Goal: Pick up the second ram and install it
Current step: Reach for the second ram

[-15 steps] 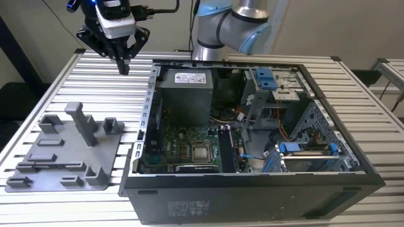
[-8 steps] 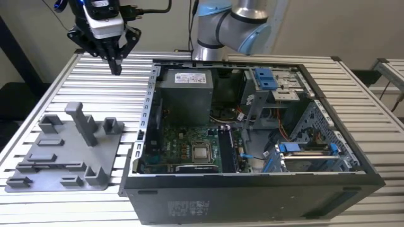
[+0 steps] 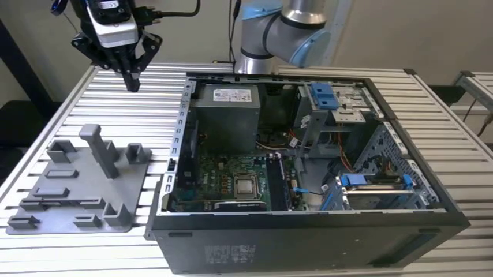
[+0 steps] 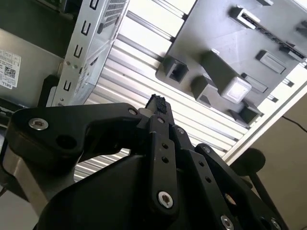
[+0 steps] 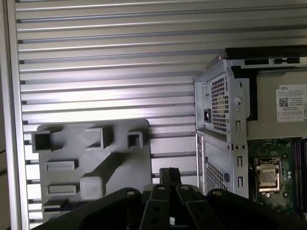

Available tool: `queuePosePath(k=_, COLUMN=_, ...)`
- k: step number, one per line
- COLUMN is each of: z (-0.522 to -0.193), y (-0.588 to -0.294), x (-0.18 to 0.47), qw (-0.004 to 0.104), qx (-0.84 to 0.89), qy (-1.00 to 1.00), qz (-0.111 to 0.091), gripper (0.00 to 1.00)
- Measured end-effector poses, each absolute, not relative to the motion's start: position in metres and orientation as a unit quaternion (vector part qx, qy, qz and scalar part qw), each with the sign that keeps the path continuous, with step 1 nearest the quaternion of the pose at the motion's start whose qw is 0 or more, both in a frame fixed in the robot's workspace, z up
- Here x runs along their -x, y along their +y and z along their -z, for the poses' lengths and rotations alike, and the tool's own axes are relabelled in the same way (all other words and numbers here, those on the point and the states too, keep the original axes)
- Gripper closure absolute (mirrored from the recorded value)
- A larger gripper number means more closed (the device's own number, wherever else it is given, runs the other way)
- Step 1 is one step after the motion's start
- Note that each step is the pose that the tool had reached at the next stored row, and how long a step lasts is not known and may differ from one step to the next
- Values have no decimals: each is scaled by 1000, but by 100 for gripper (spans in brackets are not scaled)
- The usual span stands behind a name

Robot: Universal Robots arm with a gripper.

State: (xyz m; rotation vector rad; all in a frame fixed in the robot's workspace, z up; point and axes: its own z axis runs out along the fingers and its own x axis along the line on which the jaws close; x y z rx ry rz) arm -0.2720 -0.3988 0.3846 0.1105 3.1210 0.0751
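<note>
Exterior view: gripper (image 3: 133, 85) hanging above the slatted table (image 3: 154, 115), fingers pinched together on nothing. 2nd ram (image 3: 68, 202) seemingly the dark strip slotted in the grey tray (image 3: 81, 184), well apart, toward the exterior view's left, long axis along the tray's near edge.

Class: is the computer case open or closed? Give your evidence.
Open. The computer case lies with no cover on top; in the exterior view its motherboard and power supply are exposed.

Ribbed aluminium table (image 3: 431, 104) before a plain pale wall (image 3: 416, 29), soft even light
</note>
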Motion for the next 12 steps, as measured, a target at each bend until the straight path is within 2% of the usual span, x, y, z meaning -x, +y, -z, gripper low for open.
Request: queuePosePath(k=12, z=-384, y=-399, x=297, qw=9, qx=-35, qy=999, qz=-24, gripper=89)
